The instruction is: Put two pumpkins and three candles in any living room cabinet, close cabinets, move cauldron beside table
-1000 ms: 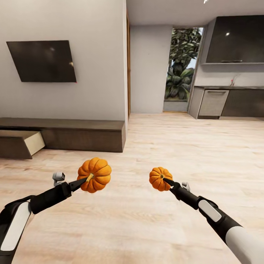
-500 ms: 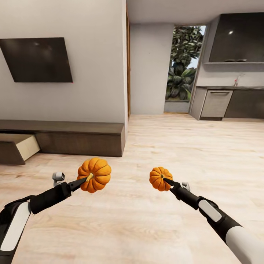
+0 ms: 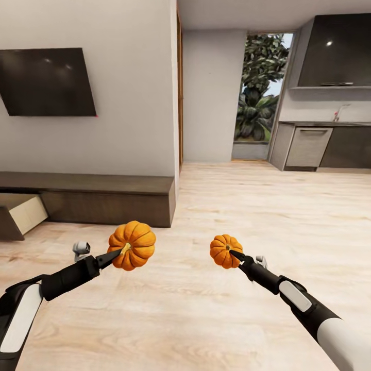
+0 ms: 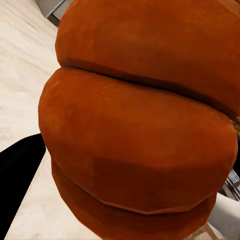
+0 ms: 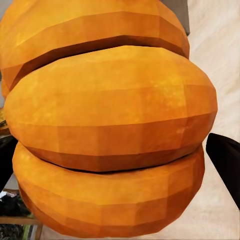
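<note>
Gripping ribbed orange pumpkins | left gripper [image 3: 121,252]: bigger pumpkin [image 3: 133,245] | right gripper [image 3: 232,253]: smaller pumpkin [image 3: 223,251]

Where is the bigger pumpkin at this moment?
In the head view, the bigger pumpkin is held up at lower left by the left pincer, over the plank floor, in front of the long dark cabinet.
</note>
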Controlling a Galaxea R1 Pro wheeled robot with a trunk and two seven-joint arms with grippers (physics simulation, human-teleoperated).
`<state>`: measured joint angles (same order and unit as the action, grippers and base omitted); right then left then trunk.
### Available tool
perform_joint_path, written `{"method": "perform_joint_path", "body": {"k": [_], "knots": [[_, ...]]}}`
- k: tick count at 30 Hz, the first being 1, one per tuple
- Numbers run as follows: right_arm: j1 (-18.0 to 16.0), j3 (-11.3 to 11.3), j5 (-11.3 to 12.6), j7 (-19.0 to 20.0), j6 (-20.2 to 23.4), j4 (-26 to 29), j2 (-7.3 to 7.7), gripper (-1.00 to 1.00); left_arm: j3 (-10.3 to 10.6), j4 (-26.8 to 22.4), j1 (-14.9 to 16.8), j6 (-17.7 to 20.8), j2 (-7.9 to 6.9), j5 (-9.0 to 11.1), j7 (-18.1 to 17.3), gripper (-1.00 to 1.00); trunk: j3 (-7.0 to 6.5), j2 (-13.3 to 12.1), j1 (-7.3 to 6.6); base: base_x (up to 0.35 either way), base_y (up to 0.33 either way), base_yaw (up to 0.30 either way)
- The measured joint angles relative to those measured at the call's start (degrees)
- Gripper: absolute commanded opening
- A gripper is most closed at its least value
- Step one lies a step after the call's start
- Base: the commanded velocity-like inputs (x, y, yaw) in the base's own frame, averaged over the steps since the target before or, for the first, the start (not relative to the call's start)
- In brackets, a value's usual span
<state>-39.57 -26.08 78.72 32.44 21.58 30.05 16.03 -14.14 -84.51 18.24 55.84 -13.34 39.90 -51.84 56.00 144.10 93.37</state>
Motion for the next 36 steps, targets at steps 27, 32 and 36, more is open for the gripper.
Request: {"method": "perform_joint_path", "body": {"k": [27, 32, 36], "knots": [[0.0, 0.0, 0.0, 0.0, 0.0, 0.0, 0.0, -1.0, -0.1, 0.0, 0.0, 0.0, 0.02, 0.0, 0.0, -1.0, 0.0, 0.0, 0.0, 0.318, 0.0, 0.004], [0.0, 0.0, 0.1, 0.1, -0.1, 0.0, -0.01, -1.0, -0.1, 0.0, 0.0, 0.0, 0.03, 0.0, 0.0, -1.0, 0.0, 0.0, 0.0, 0.318, 0.0, 0.089], [0.0, 0.0, 0.1, 0.0, -0.2, 0.0, -0.01, -1.0, -0.1, 0.0, 0.0, 0.0, -0.01, 0.0, 0.0, -1.0, 0.0, 0.0, 0.0, 0.318, 0.0, 0.135]]}}
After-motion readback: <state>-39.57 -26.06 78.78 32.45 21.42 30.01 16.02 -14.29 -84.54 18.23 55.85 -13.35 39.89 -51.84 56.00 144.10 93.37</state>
